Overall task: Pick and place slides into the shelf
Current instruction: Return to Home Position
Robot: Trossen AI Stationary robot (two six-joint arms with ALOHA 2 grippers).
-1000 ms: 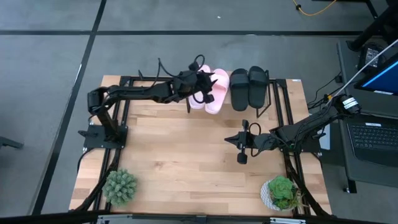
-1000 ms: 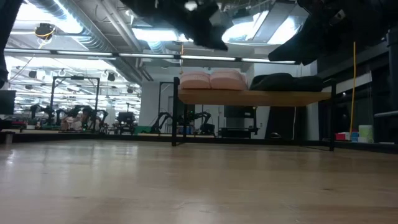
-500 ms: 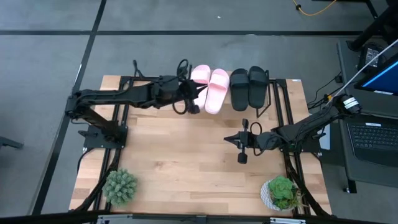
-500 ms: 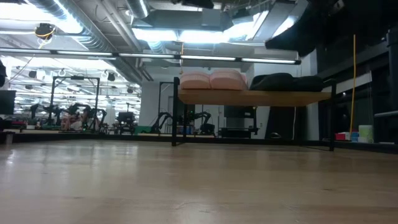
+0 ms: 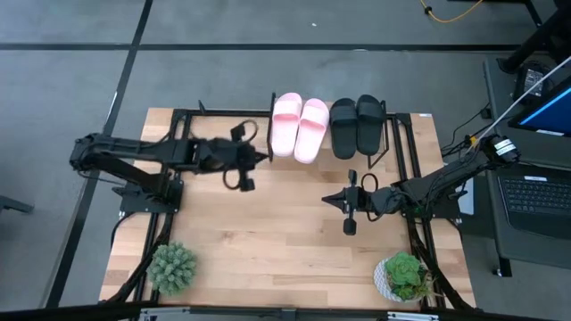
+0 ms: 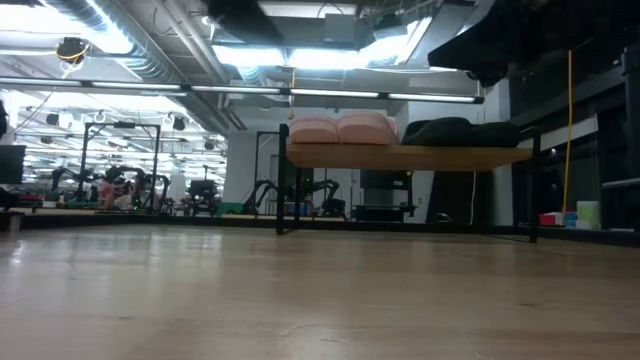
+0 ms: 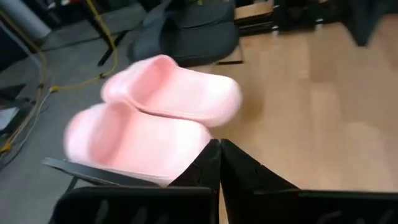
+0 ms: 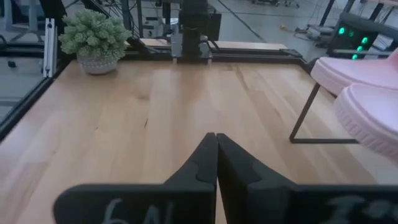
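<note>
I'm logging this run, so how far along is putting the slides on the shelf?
Done: both pink slides and both black slides sit on the shelf. In hand: nothing; the left gripper by the shelf and the right gripper over the table are shut, empty. Left: probably only returning home.

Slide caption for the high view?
Pink slides and black slides on the shelf; left end effector and right end effector shut.

Pale handwritten marks (image 8: 121,211) on the right end effector (image 8: 216,140) read roughly "6N"; nothing else legible.
</note>
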